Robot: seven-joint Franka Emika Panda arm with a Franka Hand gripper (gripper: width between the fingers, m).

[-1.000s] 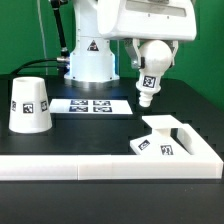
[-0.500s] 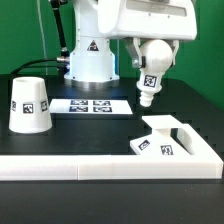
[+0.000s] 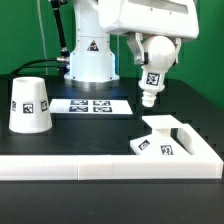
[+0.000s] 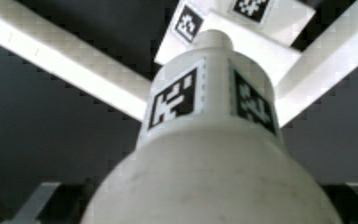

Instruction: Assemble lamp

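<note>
Black table (image 3: 195,105) before a plain green backdrop (image 3: 205,55)

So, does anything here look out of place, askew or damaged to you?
Nothing looks damaged or spilled. The bulb hangs slightly tilted in the jaws, stem down, in the air above the base.

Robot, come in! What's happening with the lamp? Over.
Gripper shut on bulb, in the air, stem down. Base lies bare. Shade stands apart. Nothing between bulb and base.
</note>
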